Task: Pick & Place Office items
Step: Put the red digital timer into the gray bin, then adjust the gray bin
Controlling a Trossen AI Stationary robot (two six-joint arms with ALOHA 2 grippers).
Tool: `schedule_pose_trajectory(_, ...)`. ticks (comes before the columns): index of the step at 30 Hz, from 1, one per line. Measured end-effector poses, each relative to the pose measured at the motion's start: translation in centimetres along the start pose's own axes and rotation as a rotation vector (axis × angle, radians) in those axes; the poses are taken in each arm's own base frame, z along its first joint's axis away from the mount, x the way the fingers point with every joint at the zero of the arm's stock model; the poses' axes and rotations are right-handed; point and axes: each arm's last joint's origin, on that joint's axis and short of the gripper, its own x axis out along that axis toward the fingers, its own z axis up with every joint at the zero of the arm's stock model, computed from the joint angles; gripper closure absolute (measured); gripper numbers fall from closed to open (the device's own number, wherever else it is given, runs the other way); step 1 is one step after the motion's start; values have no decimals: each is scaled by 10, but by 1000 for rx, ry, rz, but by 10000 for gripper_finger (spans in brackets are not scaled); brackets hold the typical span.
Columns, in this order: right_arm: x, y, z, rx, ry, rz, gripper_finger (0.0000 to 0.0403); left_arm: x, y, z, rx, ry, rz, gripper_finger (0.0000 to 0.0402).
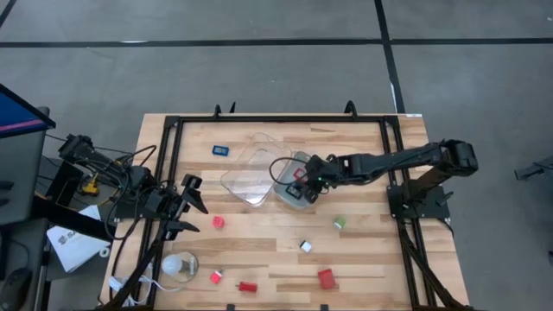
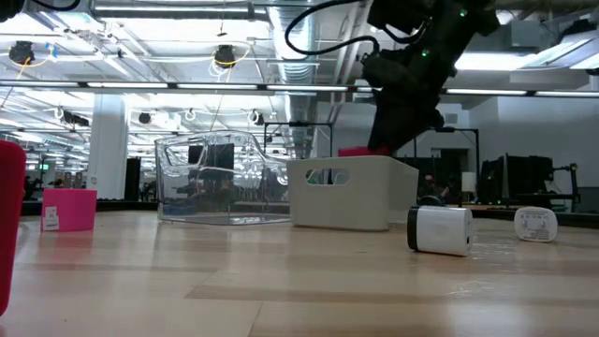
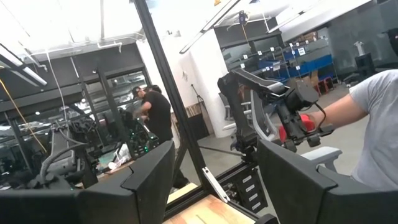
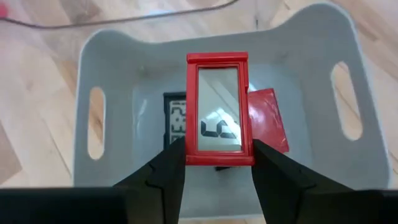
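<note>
You had the right claw (image 4: 217,163) clenched on a red clock (image 4: 219,109), a small red-framed piece with a grey display, hanging directly over the grey bin (image 4: 109,56) near the middle of the bench (image 1: 363,259). Two pieces already lay in the bin: a black clock (image 4: 176,118) and a red block (image 4: 268,121), both under the held one. To finish this step well, my judgement was that you needed to lower a little further so the drop stayed short, keep clear of the bin walls, then release so the clock landed flat rather than bouncing off the pieces below. The left claw (image 1: 188,206) waited at the bench's left side with its fingers spread, grasping nothing. Other pieces were yet to collect: a blue one (image 1: 221,150) near the far edge, a green one (image 1: 340,223), a white one (image 1: 305,246), and several red ones along the near side. As for writing, the red clock's display showed a single figure that looked like a 5; the black clock's display showed digits too blurred to read. I could find no brand name anywhere.
</note>
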Motion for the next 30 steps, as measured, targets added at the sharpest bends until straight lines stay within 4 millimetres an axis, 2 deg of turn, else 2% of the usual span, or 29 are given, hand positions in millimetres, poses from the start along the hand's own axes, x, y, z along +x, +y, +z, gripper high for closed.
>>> schedule_pose_trajectory(6,2,0,-2,7,-4,0,244,0,0,0,-1,0,0,175)
schedule_pose_trajectory(14,0,6,-3,0,-44,-5,185,0,0,0,-1,0,0,175)
schedule_pose_trajectory(19,-1,5,-3,-14,-94,-87,181,0,0,0,-1,0,0,175)
schedule_pose_trajectory(21,-4,1,-2,-18,-120,-143,196,0,0,0,-1,0,0,175)
schedule_pose_trajectory(24,-5,-8,0,-8,-126,-207,242,0,0,0,-1,0,0,175)
schedule_pose_trajectory(29,0,-25,4,-7,-67,-255,372,0,0,0,-1,1,0,175)
schedule_pose_trajectory(30,1,-28,6,-10,-64,-260,387,0,0,0,-1,1,0,175)
